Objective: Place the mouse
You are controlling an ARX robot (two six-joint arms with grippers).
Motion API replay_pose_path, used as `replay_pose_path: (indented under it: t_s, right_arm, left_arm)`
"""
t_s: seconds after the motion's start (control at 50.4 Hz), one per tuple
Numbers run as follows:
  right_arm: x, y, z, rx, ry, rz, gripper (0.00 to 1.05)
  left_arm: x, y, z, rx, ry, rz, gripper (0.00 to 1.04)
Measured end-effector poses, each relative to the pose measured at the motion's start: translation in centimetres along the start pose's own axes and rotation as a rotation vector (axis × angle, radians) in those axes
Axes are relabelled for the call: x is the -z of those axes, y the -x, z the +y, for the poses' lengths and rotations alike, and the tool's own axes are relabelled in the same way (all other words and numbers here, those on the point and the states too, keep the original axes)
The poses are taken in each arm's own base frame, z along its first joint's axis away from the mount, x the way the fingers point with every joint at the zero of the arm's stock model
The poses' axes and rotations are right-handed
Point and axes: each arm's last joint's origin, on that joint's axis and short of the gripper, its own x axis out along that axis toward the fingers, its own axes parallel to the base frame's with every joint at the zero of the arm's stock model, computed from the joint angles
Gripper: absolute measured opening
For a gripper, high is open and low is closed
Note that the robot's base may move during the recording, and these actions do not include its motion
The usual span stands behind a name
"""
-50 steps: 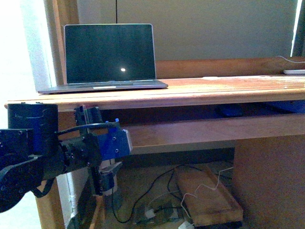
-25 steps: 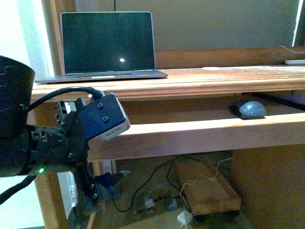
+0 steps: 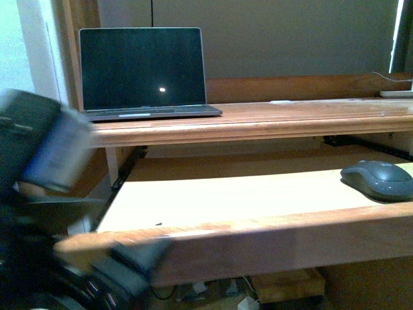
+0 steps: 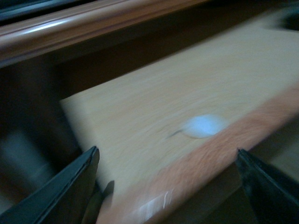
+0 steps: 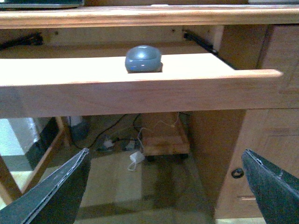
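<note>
- Left claw: released, dark fingers spread wide, nothing between them.
- Just beyond it, in the left wrist view: the front lip of a pale wooden pull-out shelf, badly blurred, with a small whitish spot on the wood that cannot be made out.
- Left arm in the front view: a dark smear low at the left, beside the shelf's left end, too blurred for detail.
- Right claw: likewise released, fingers wide apart, empty, held out in front of the shelf and lower than it.
- Mouse: dark grey, rounded, lying flat on the pull-out shelf, just behind the front lip, touched by neither claw.
- Same mouse in the front view: near the right end of the shelf, under the counter, well apart from the left arm.
- On the counter, at its left end: an open laptop, screen dark except for one small bright dot.
- Beneath the shelf, on the floor: loose cables, a wooden board and a small white plug.
- To the right: a wooden cabinet.
</note>
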Motion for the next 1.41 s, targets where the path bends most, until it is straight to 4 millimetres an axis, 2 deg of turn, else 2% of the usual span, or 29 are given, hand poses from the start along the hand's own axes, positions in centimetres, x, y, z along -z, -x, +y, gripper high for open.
replay_pose_path:
  t_s: [0.04,0.099,0.139,0.218,0.298,0.397,0.437,0.556,0.675,0.734,0.834,0.893,1.111,1.409]
  right_arm:
    - [0.0,0.0,0.0,0.002,0.000,0.000,0.97]
    - [0.2,-0.1,-0.1,0.074,-0.026,0.044,0.97]
    - [-0.1,-0.4,0.1,0.144,-0.071,0.103,0.97]
    - [-2.2,-2.1,0.3,0.255,-0.106,0.101,0.97]
    - [-5.0,-4.5,0.9,0.232,-0.112,0.051,0.97]
    - [-6.8,-6.4,1.7,0.198,-0.095,0.028,0.97]
    - [-7.8,-7.8,2.4,0.161,-0.077,0.039,0.97]
    - [-10.1,-12.3,5.0,0.056,-0.020,0.097,0.97]
    - [-11.0,-15.4,6.7,0.003,0.040,0.163,0.97]
    - [-11.8,-17.7,7.5,-0.009,0.072,0.206,0.97]
    - [-12.5,-21.4,7.9,0.021,0.131,0.318,0.97]
    - [-12.6,-22.6,7.9,0.030,0.152,0.369,0.97]
    - [-11.9,-26.0,6.9,0.084,0.196,0.571,0.97]
    - [-10.7,-27.1,6.6,0.128,0.199,0.662,0.97]
  left_arm:
    - [-0.3,1.9,1.3,-0.223,0.073,-0.021,0.80]
    - [-0.5,3.4,3.2,-0.362,0.148,-0.063,0.67]
    - [0.3,4.4,3.4,-0.366,0.170,-0.056,0.58]
    - [1.6,5.6,3.3,-0.325,0.185,-0.039,0.42]
    - [2.3,6.9,3.7,-0.335,0.196,-0.038,0.25]
    - [2.7,7.9,4.0,-0.338,0.200,-0.044,0.09]
    - [2.9,8.3,4.0,-0.338,0.201,-0.043,0.02]
    - [3.5,9.6,4.1,-0.336,0.206,-0.042,0.03]
    - [3.9,10.4,4.2,-0.342,0.206,-0.042,0.03]
    - [4.1,10.9,4.4,-0.317,0.206,-0.044,0.03]
    - [5.0,11.7,4.8,-0.349,0.206,-0.054,0.03]
    - [5.4,11.9,4.7,-0.342,0.208,-0.039,0.03]
    - [5.0,12.8,4.4,-0.341,0.206,-0.054,0.03]
    - [4.8,13.7,4.2,-0.342,0.205,-0.060,0.03]
